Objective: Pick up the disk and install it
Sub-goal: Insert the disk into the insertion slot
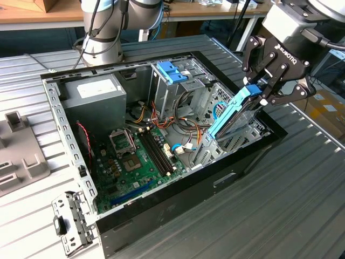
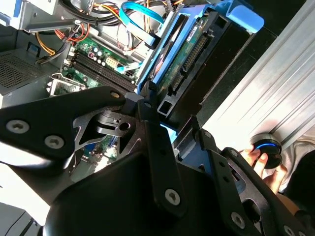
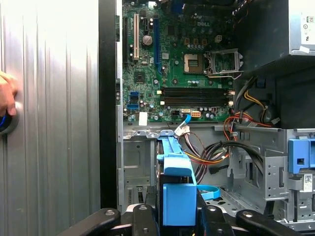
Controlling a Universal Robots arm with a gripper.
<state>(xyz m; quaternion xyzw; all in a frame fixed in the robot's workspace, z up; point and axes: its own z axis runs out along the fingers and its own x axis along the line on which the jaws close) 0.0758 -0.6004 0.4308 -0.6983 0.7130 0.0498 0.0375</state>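
Black tool (image 1: 265,93) around blue-railed disk (image 1: 230,114)

Lab, ribbed metal bench (image 1: 302,216), opened computer case (image 1: 178,211)

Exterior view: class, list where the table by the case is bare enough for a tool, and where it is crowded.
Free: the ribbed table at the exterior view's lower right, bordered by the black case. Crowded: inside the case, cables and the tilted disk in the gripper; at the exterior view's left, a grey fixture and a bracket.
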